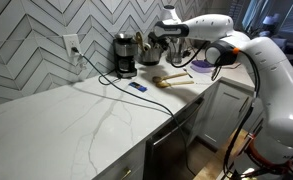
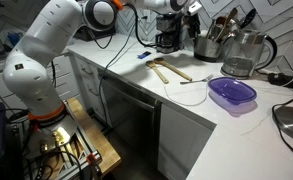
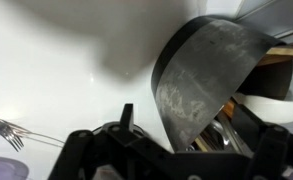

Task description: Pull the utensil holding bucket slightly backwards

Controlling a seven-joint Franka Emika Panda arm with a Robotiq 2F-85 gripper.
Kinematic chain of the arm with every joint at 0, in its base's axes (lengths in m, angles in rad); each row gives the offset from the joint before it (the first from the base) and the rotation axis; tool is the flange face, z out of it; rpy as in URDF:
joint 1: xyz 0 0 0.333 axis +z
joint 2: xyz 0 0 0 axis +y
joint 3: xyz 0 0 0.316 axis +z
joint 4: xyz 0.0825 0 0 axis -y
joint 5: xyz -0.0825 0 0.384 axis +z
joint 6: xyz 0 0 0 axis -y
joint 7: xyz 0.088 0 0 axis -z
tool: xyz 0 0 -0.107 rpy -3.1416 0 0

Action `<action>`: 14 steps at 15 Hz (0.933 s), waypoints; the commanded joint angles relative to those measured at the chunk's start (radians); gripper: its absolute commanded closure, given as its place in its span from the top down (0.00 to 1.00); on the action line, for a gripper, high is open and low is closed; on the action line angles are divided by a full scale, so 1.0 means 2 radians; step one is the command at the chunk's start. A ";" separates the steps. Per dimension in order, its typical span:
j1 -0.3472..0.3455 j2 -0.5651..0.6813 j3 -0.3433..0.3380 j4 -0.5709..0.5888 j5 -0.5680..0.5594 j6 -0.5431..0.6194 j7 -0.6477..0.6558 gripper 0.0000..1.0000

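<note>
The utensil bucket (image 3: pixel 201 75) is a dull grey metal cylinder that takes up the right part of the wrist view, with wooden and metal utensils (image 3: pixel 211 135) inside it. My gripper (image 3: pixel 191 125) straddles its rim: one finger stands outside the wall with a small gap, and the other is over the inside. The jaws look open. In both exterior views the bucket (image 2: pixel 208 46) (image 1: pixel 176 55) stands at the back of the white counter, with my gripper (image 2: pixel 196 14) (image 1: pixel 171 36) right above it.
A glass kettle (image 2: pixel 244 55) stands beside the bucket, and a black coffee maker (image 2: pixel 168 38) is on its other side. Wooden spoons (image 2: pixel 168 70) and a purple bowl (image 2: pixel 232 93) lie in front. A cable (image 1: pixel 106 78) runs from the wall outlet (image 1: pixel 72 45).
</note>
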 commanded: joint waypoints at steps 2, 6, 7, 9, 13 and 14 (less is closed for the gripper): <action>-0.002 0.045 -0.016 0.064 0.008 -0.018 0.118 1.00; -0.002 0.031 -0.006 0.040 0.005 -0.002 0.100 1.00; -0.002 0.032 -0.006 0.042 0.005 -0.002 0.101 1.00; -0.002 0.034 -0.006 0.045 0.005 -0.002 0.102 1.00; -0.001 0.048 -0.008 0.063 0.012 -0.016 0.147 1.00; -0.002 0.052 -0.008 0.067 0.013 -0.014 0.157 1.00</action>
